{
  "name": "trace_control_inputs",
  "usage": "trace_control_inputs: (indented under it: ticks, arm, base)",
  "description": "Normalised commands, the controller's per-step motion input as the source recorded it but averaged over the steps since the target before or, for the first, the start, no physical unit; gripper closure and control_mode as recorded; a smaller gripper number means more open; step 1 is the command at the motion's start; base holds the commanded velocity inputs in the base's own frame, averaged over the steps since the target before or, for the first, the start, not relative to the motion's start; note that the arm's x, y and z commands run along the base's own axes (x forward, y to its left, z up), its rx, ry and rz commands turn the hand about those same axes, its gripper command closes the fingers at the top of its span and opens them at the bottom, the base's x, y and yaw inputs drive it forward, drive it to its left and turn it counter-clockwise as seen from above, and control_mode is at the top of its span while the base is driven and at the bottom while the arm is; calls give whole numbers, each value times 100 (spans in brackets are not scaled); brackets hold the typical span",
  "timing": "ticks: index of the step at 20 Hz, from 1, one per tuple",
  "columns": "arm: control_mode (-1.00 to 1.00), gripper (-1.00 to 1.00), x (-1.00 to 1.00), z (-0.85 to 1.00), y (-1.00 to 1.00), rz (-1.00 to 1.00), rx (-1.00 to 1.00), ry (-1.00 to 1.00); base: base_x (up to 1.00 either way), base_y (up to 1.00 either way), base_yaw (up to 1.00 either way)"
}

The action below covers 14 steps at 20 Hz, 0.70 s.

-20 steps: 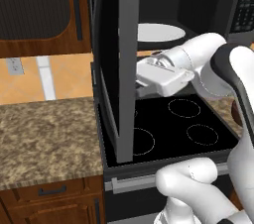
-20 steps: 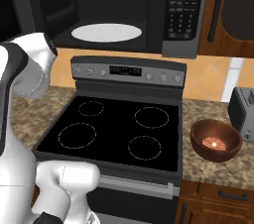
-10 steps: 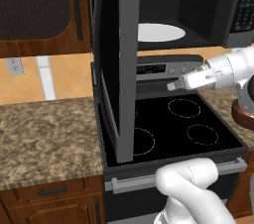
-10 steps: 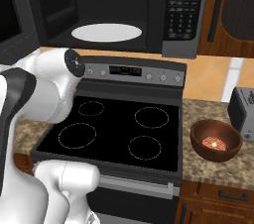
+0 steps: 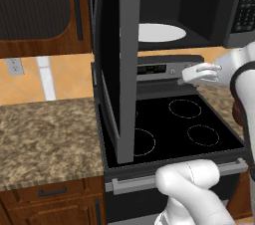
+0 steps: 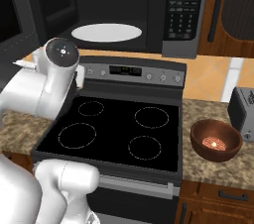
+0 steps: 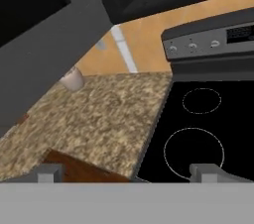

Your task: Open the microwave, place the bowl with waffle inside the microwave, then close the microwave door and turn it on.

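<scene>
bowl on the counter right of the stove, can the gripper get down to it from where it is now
Probably yes. The bowl sits open on the counter, nothing over it; the toaster stands just behind. The gripper, fingers apart, hovers above the stove, with nothing visible between.

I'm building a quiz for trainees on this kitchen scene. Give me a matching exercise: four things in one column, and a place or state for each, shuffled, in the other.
Things:
1. microwave door
2. bowl
3. turntable plate
4. end effector

Places or states:
A. on the counter right of the stove
B. open, nothing between its fingers
C. swung wide open
D. inside the microwave

Pairs: 1-C, 2-A, 3-D, 4-B
</scene>
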Motion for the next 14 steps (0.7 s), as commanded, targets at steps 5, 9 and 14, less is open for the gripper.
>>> trace_control_inputs:
  ticks: [5,9,14]
  arm:
    - [-100,-100,71,-11,-72,-16,-11,0]
    - [-100,-100,56,-31,-65,-22,-23,17]
    - [-100,-100,55,-24,-58,-39,-26,46]
  base:
    - [0,0,0]
    - [0,0,0]
    - [0,0,0]
